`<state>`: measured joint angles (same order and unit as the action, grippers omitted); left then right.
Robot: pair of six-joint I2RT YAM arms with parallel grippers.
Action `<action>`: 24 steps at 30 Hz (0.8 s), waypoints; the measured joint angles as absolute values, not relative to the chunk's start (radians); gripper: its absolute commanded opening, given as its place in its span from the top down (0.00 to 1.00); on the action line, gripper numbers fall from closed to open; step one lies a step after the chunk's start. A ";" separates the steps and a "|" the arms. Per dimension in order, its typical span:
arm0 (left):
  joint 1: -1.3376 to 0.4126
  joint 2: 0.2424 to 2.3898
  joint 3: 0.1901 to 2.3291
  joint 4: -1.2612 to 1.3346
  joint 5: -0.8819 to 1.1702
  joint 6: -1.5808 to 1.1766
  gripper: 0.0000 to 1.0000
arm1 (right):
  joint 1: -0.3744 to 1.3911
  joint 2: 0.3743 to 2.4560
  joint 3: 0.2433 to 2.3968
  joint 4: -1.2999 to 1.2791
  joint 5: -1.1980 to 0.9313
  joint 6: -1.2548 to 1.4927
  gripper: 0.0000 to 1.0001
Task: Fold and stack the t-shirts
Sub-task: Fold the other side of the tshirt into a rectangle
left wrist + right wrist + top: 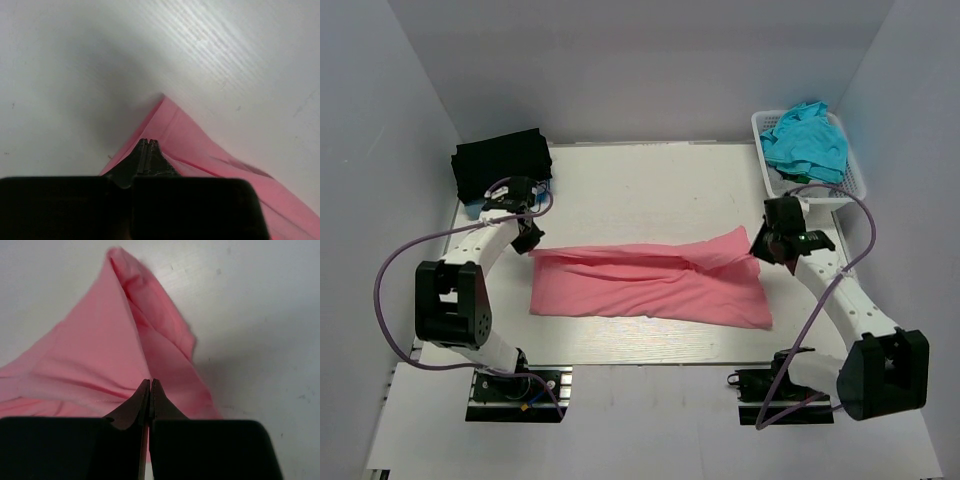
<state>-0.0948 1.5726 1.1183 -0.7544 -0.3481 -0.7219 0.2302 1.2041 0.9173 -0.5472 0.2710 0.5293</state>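
Observation:
A salmon-pink t-shirt (650,285) lies folded lengthwise into a long band across the middle of the table. My left gripper (528,238) is shut at its far left corner; in the left wrist view the closed fingertips (149,141) sit over the pink cloth (200,145), which comes to a point ahead of them. My right gripper (761,246) is shut on the far right corner, which is lifted; in the right wrist view pink cloth (90,350) shows just beyond the closed jaws of that gripper (151,381). A folded black t-shirt (500,160) lies at the back left.
A white lattice basket (851,186) at the back right holds a crumpled teal t-shirt (807,140). A bit of light blue cloth (470,209) shows under the black shirt's front edge. White walls enclose the table on three sides.

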 measured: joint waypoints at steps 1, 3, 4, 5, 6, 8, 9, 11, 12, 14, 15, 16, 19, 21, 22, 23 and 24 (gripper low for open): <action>-0.095 1.563 1.098 -0.755 -0.346 -0.729 1.00 | 0.230 1.184 0.880 -0.552 0.264 0.550 1.00; -0.096 1.546 1.059 -0.752 -0.338 -0.743 1.00 | 0.230 1.135 0.796 -0.569 0.253 0.606 1.00; -0.096 1.538 1.034 -0.752 -0.331 -0.752 0.84 | 0.230 1.105 0.750 -0.587 0.247 0.636 0.80; -0.095 1.530 1.007 -0.753 -0.327 -0.764 0.70 | 0.230 1.076 0.707 -0.604 0.239 0.679 0.67; -0.094 1.528 0.987 -0.764 -0.323 -0.772 0.51 | 0.229 1.049 0.667 -0.615 0.231 0.718 0.62; -0.094 1.531 0.958 -0.790 -0.316 -0.788 0.12 | 0.229 0.997 0.585 -0.635 0.213 0.790 0.45; -0.094 1.536 0.953 -0.813 -0.318 -0.803 0.06 | 0.229 0.982 0.554 -0.648 0.202 0.826 0.38; -0.093 1.547 0.949 -0.852 -0.323 -0.830 0.01 | 0.229 0.973 0.517 -0.684 0.181 0.882 0.24; -0.093 1.554 0.949 -0.872 -0.329 -0.841 0.01 | 0.229 0.973 0.511 -0.700 0.178 0.899 0.22; -0.093 1.574 0.979 -0.929 -0.338 -0.858 0.01 | 0.229 0.975 0.522 -0.726 0.181 0.913 0.17; -0.093 1.583 1.005 -0.952 -0.343 -0.863 0.01 | 0.229 0.979 0.538 -0.737 0.185 0.909 0.15; -0.093 1.591 1.040 -0.975 -0.348 -0.867 0.01 | 0.229 0.985 0.565 -0.749 0.191 0.904 0.15; -0.093 1.593 1.177 -0.997 -0.351 -0.863 0.01 | 0.229 1.015 0.699 -0.764 0.197 0.862 0.10; -0.095 1.584 1.250 -0.969 -0.328 -0.842 0.01 | 0.230 1.028 0.786 -0.739 0.190 0.822 0.10; -0.096 1.575 1.264 -0.949 -0.310 -0.829 0.01 | 0.231 1.030 0.818 -0.714 0.176 0.801 0.10; -0.098 1.563 1.269 -0.926 -0.283 -0.817 0.01 | 0.232 1.032 0.836 -0.685 0.159 0.784 0.10; -0.099 1.554 1.265 -0.900 -0.249 -0.804 0.01 | 0.235 1.033 0.840 -0.653 0.138 0.770 0.10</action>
